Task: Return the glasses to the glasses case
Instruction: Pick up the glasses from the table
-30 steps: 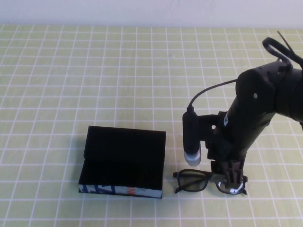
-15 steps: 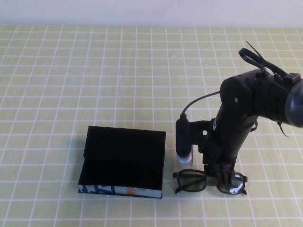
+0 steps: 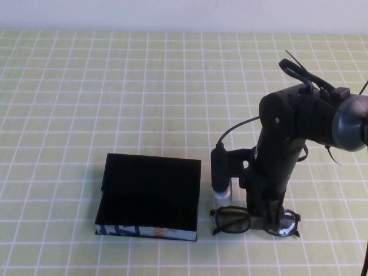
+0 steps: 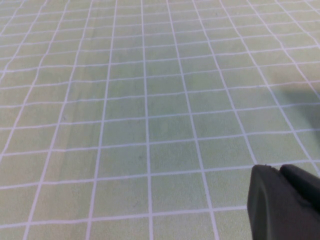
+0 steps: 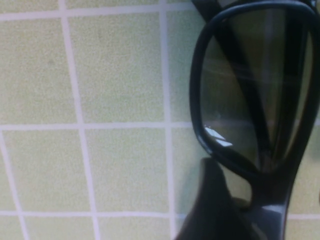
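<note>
- The right pincer (image 3: 265, 219) is down at the worktop's near edge, over the bridge of the glasses (image 3: 232, 221). In the right wrist view one dark finger (image 5: 212, 210) sits against the frame (image 5: 250, 165) beside a lens. Whether the pincer is clamped on the frame or merely touching it cannot be told.
- The glasses lie flat on the green checked worktop (image 3: 115, 86), just to the right of the glasses case (image 3: 149, 195) and outside it.
- The glasses case stands open, lid hinged back, its black lining showing and nothing visible inside. Its near side has a blue-white pattern with an orange mark; no writing there can be read.
- The left pincer (image 4: 285, 205) shows only in its own wrist view, hanging over bare worktop; it is closed and empty.
- Judged from this, the task is at the pickup stage: lifting the glasses, carrying them over and setting them into the case are all left to do.
</note>
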Tool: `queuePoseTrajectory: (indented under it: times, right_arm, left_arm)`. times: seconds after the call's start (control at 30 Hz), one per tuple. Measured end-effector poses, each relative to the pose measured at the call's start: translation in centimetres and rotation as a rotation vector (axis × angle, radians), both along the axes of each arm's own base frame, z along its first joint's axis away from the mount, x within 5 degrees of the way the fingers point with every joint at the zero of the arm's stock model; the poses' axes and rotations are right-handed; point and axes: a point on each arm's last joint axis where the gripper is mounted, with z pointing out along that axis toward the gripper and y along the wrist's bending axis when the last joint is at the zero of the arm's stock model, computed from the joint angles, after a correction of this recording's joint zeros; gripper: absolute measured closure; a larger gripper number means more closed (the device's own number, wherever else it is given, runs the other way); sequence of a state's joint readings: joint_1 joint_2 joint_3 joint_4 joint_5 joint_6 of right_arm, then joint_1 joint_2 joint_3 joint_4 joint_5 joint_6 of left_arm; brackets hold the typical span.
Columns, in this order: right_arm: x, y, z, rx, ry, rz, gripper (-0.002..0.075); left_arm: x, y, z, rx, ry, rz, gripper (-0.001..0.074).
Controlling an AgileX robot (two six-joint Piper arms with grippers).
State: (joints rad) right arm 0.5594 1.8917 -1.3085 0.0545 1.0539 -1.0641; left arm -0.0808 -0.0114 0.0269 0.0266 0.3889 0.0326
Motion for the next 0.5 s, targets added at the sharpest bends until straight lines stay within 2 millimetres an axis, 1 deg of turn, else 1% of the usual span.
queuePoseTrajectory:
  times: [0.23,0.5]
  right_arm:
    - [0.14,0.09,-0.97,-0.014,0.023,0.000,0.0333]
    - [0.16,0.11,-0.70,-0.019,0.032,-0.008,0.0343]
  left_arm:
    - [0.00,0.00,0.00,0.000,0.000,0.000,0.0738]
    - [0.00,0.00,0.00,0.000,0.000,0.000,0.0738]
